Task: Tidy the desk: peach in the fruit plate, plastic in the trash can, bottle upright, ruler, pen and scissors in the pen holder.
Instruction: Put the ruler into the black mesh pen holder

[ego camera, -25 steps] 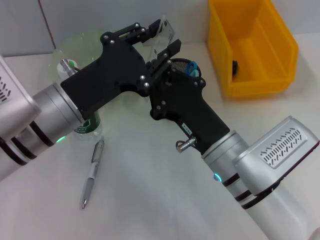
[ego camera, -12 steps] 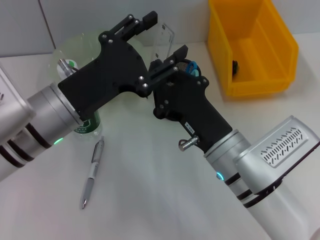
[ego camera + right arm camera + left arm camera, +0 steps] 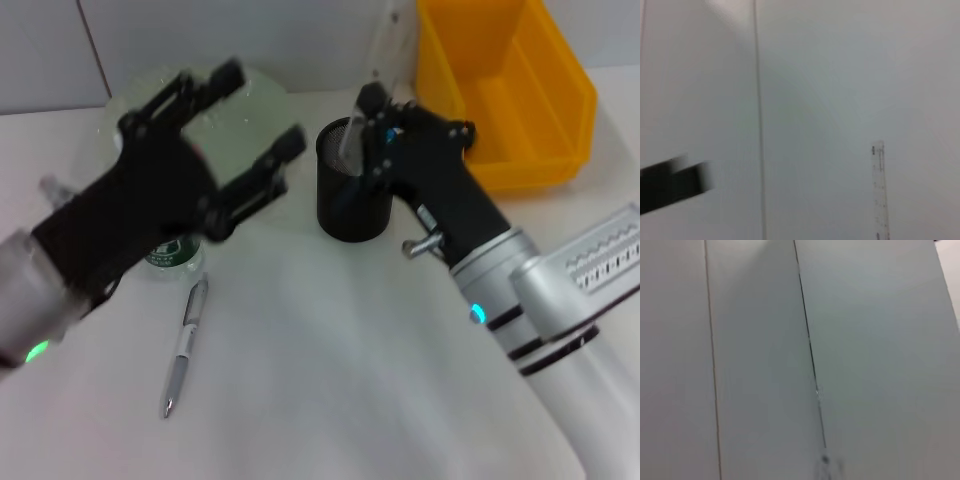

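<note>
The right gripper [image 3: 368,105] hangs over the black mesh pen holder [image 3: 352,195], its fingers pinching a clear ruler [image 3: 383,45] that stands upright with its lower end at the holder's mouth, where something blue also shows. The left gripper [image 3: 245,125] hovers with fingers spread and empty above the glass fruit plate [image 3: 240,100]. A pen [image 3: 185,345] lies on the tabletop [image 3: 330,380], a green-labelled bottle [image 3: 170,258] sits beside the plate, and a yellow bin [image 3: 505,90] stands behind the holder.

- The black left gripper [image 3: 245,150] is motion-blurred and hides most of the green-labelled bottle [image 3: 168,256].
- The clear plastic ruler [image 3: 383,40] runs off the head view's top edge.
- The yellow plastic bin [image 3: 560,110] is cropped at the top.
</note>
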You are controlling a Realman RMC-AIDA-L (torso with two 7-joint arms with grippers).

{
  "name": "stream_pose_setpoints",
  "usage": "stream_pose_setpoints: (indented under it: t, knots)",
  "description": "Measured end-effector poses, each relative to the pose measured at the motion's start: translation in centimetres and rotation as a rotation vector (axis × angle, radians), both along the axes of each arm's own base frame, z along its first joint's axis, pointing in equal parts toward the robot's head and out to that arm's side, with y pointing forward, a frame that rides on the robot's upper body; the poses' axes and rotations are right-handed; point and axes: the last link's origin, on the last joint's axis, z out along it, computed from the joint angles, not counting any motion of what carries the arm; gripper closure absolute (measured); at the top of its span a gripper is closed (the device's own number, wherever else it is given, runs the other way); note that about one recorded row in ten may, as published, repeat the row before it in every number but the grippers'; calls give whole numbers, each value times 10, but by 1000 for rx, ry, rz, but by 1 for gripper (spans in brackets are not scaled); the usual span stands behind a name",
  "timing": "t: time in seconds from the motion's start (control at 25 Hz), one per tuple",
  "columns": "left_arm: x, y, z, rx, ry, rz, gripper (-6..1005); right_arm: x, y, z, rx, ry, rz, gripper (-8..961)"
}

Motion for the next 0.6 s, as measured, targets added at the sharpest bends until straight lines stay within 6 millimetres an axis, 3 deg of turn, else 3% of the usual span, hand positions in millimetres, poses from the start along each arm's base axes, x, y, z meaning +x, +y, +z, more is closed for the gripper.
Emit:
stream_pose_setpoints:
  t: [0.36, 0.6]
  knots:
    - [-51, -37, -4, -84, -4, 53, 262, 8, 29, 7, -2, -50, -24, 888]
    - [-58, -39, -5, -113, -31, 56, 261, 10, 39, 3, -35, -76, -54, 873]
